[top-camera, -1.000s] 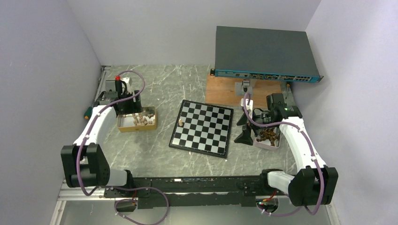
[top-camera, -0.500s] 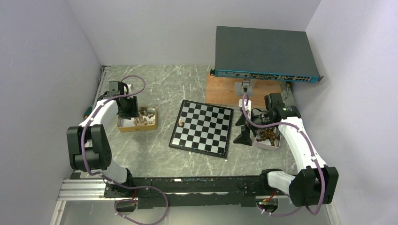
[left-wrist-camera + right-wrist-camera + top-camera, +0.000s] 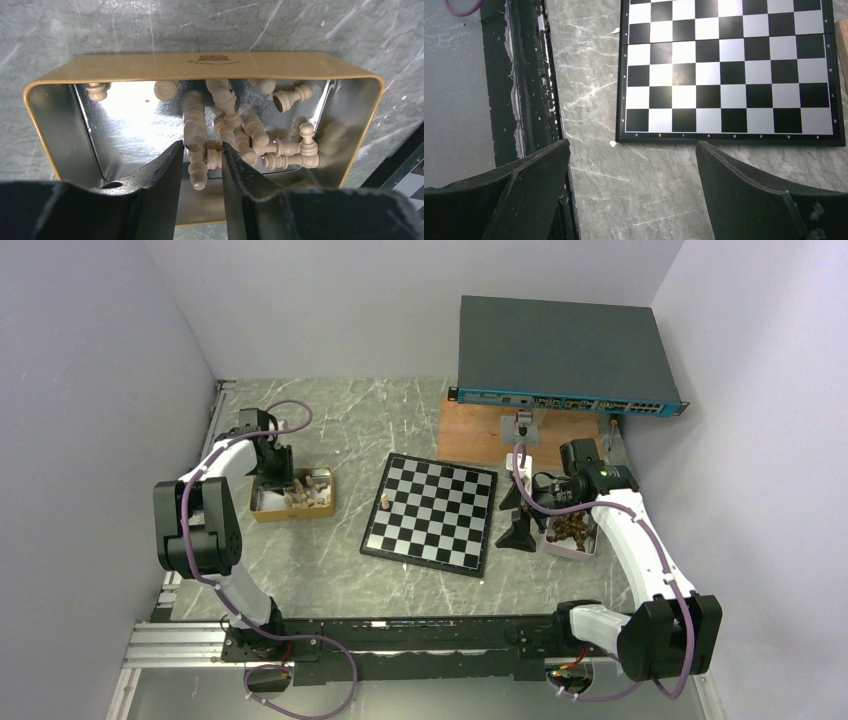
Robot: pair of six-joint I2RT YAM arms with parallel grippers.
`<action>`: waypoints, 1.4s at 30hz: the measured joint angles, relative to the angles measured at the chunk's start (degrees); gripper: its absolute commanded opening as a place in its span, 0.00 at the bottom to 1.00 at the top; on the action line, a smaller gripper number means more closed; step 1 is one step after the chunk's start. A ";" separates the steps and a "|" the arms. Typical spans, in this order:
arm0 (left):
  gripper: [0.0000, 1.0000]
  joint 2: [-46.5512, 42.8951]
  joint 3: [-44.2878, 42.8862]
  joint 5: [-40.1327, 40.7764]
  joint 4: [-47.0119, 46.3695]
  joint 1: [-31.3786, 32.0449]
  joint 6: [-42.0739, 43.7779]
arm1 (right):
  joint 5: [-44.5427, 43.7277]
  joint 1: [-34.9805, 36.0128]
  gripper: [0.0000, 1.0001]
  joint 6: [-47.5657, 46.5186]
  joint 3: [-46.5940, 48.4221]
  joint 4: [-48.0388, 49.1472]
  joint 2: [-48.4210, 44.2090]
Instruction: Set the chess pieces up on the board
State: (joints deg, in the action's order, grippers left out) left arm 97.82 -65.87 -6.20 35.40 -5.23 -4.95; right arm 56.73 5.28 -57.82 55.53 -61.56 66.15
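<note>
A gold tin [image 3: 258, 510] [image 3: 200, 62] at the left holds several light tan chess pieces [image 3: 306, 495] [image 3: 260, 135] lying in a heap. My left gripper [image 3: 272, 470] [image 3: 201, 150] reaches down into the tin. Its jaws have closed in on one lying light piece [image 3: 197, 165], with the base of a second piece beside it. The board [image 3: 432, 512] [image 3: 729, 70] lies mid-table with one light piece [image 3: 386, 502] standing near its left edge. Right of the board, my right gripper [image 3: 515, 515] [image 3: 632, 145] hangs wide open over bare table, holding nothing.
A white tray [image 3: 570, 552] of dark brown pieces [image 3: 572, 528] sits under the right arm. Behind the board lie a wooden plank [image 3: 470, 435] and a dark network switch [image 3: 560, 355]. A black rail [image 3: 529, 75] runs along the table's near edge.
The left arm moved down toward the tin. Its gripper sank into the gold tin and its jaws narrowed around a light piece. The right gripper drifted slightly left, still wide open.
</note>
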 measured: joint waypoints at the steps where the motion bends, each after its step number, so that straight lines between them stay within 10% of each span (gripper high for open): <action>1: 0.36 0.22 -0.07 0.02 0.00 -0.02 0.00 | -0.11 0.09 0.99 0.00 0.00 0.00 0.00; 25: 0.31 2.60 -1.77 1.40 0.33 -0.37 0.04 | -1.25 0.76 0.99 -0.02 0.00 0.00 -0.28; 30: 0.02 2.84 -1.77 1.46 0.44 -0.37 0.11 | -1.22 0.76 0.99 -0.02 0.00 0.00 -0.28; 42: 0.00 -4.83 -0.39 4.57 -0.63 -0.37 0.61 | -1.25 0.79 0.99 -0.02 0.00 -0.02 -1.01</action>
State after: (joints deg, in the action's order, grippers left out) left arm 92.99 -66.26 -1.63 34.76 -5.61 -4.34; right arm 55.48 6.07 -57.84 55.53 -61.58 65.14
